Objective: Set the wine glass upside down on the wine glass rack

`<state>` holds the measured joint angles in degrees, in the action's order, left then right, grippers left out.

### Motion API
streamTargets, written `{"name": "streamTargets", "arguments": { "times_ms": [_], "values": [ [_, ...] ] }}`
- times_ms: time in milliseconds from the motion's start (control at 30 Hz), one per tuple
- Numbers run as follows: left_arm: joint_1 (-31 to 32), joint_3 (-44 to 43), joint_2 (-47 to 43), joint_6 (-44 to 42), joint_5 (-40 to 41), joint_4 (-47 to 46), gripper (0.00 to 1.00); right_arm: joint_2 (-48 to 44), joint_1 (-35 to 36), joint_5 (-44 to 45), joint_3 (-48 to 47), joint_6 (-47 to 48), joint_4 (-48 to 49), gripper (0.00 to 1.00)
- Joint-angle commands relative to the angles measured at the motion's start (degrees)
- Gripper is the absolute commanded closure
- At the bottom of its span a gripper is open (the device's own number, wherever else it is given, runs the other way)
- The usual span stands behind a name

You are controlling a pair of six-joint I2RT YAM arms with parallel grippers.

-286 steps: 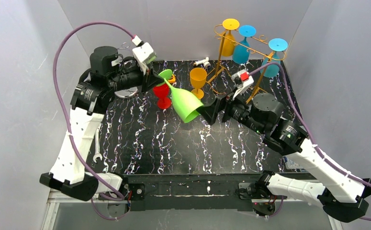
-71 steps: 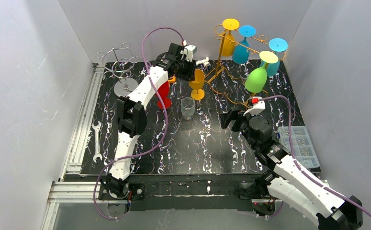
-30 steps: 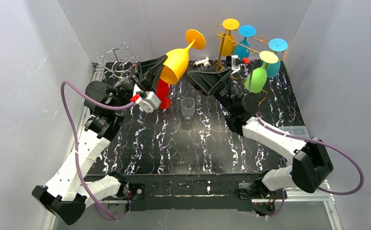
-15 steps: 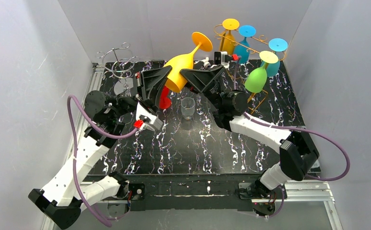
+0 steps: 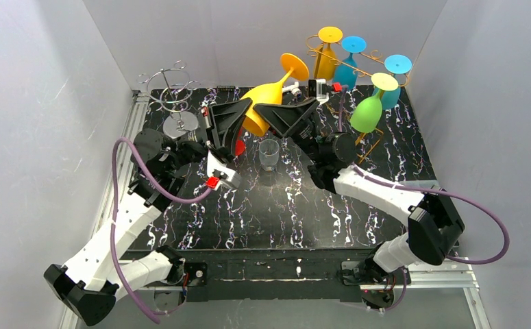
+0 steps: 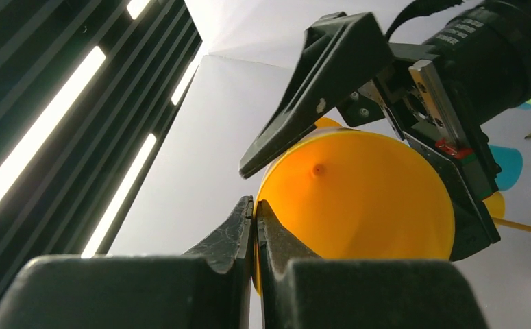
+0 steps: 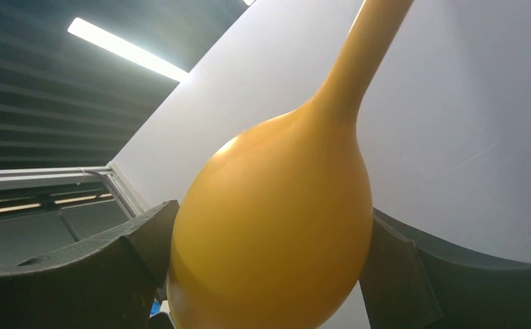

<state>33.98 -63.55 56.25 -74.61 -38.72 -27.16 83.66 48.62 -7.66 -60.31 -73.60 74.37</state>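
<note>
Black, white-veined tabletop fills the floor of a booth with plain pale walls, and both arms reach up over its far half. Between them hangs the orange wine glass, lifted clear of the table and tilted, its bowl low toward the left and its stem and round foot pointing up and to the right. The left gripper pinches the rim of the bowl; in the left wrist view its two fingers are pressed together with only the thin orange wall between them. The right gripper straddles the bowl from the other side, and the right wrist view shows one finger on each side of the rounded bowl, the gripper wide open. At the back right stands the gold wire rack, where a yellow glass, a teal glass, a blue glass and a green glass hang foot up. A clear tumbler stands on the table just below the held glass, a red glass peeps from behind the left gripper, and a silver wire stand sits at the back left.
</note>
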Motion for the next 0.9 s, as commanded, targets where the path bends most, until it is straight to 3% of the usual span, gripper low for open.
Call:
{"name": "streamTargets", "arguments": {
  "times_ms": [0, 467, 700, 767, 867],
  "values": [
    [-0.41, 2.23, -0.51, -6.77, 2.20, -2.07, 1.00, -2.83, 0.60, -1.09, -1.11, 3.57, -1.63, 0.02],
    [-0.40, 2.73, 0.10, -9.87, 4.52, -4.82, 1.00, -2.95, 0.60, -2.78, 0.17, 0.21, -2.28, 0.02],
    [-0.40, 3.27, -0.59, -8.72, 4.80, -5.51, 1.00, -4.54, -1.31, -2.57, 2.09, -0.31, -1.73, 0.29],
    [-0.41, 4.16, -1.30, -7.42, 4.65, -5.45, 0.75, -6.06, -3.48, -3.03, 2.82, -0.29, -2.85, 0.32],
    [-0.40, 5.80, -2.50, -6.11, 4.69, -5.41, 0.55, -8.86, -7.59, -6.09, 2.96, 2.87, -9.32, 0.33]
  ]
}}
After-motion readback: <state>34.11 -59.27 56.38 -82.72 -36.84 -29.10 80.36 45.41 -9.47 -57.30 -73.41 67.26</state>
